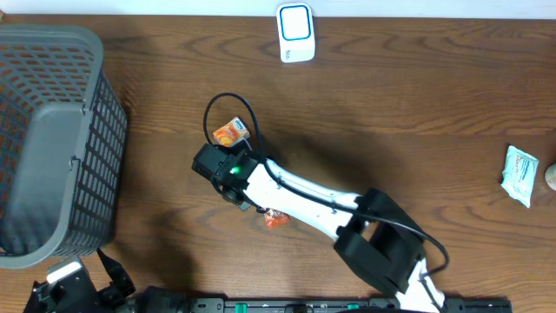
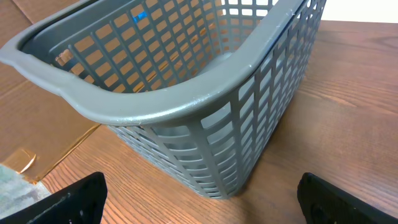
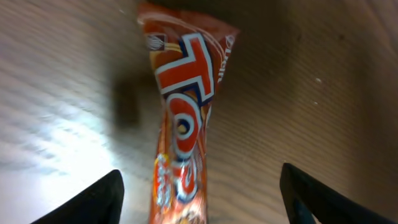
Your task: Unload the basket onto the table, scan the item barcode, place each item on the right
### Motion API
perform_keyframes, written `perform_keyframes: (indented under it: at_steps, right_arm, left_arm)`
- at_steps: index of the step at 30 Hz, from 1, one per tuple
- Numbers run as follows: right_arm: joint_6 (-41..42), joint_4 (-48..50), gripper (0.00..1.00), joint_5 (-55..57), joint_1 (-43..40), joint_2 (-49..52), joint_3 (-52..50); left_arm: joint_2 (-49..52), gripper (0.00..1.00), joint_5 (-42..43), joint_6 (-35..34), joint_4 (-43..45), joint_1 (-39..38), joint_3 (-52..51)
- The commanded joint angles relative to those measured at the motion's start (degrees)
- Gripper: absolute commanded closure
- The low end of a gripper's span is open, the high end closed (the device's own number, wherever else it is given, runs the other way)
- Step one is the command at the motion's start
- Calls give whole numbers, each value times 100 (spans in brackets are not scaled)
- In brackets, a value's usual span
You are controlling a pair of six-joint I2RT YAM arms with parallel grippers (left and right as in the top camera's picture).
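Note:
An orange snack packet (image 3: 183, 124) with big white and red letters lies lengthwise between my right gripper's (image 3: 199, 202) fingers. The jaws stand wide on either side of it with gaps to both, so this gripper is open. From overhead the packet's end shows under the right arm at mid-table. A white scanner with a blue face (image 1: 295, 33) stands at the far edge. My left gripper (image 2: 208, 205) is open and empty, well above the wood in front of the grey basket (image 2: 186, 106).
The grey mesh basket (image 1: 52, 139) fills the left side of the table. The end of the orange snack packet peeks out under the right arm. A white packet (image 1: 519, 174) lies at the right edge.

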Motion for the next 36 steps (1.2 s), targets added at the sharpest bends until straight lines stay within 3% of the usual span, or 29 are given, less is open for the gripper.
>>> perform_keyframes:
  at_steps: [1,3,7,8,10,12,17,18,23,27,33,36]
  right_arm:
    - [35,-4,30,223,-22,254,-35]
    - [37,11,49,219,-22,315,-35]
    - [37,0,55,216,11,411,-35]
    - [37,-20,61,221,17,431,-37]
    - [46,-57,84,214,17,439,-42]
    - [98,-118,97,221,17,439,-42]
    - [-120,-258,99,-66,13,439,-39]
    - [-769,-356,99,-796,-48,424,-7]
    - [-2184,-874,99,-3536,-498,317,153]
    - [-3860,-1510,99,-6533,-1198,243,201]
    - [-5082,-1934,99,-8566,-2243,245,153]
    - [-5200,-1945,99,-8734,-2629,245,140]
  left_arm:
    - [-42,2,-31,74,-2,20,4]
    - [-42,2,-31,74,-2,20,4]
    - [-42,2,-33,74,-2,20,4]
    - [-42,2,-33,74,-2,20,4]
    - [-42,2,-33,74,-2,20,4]
    - [-42,2,-31,74,-2,20,4]
    - [-42,2,-33,74,-2,20,4]
    - [-42,2,-31,74,-2,20,4]
    - [-42,2,-33,74,-2,20,4]
    - [-42,2,-31,74,-2,20,4]
    - [-42,2,-31,74,-2,20,4]
    - [-42,2,-33,74,-2,20,4]
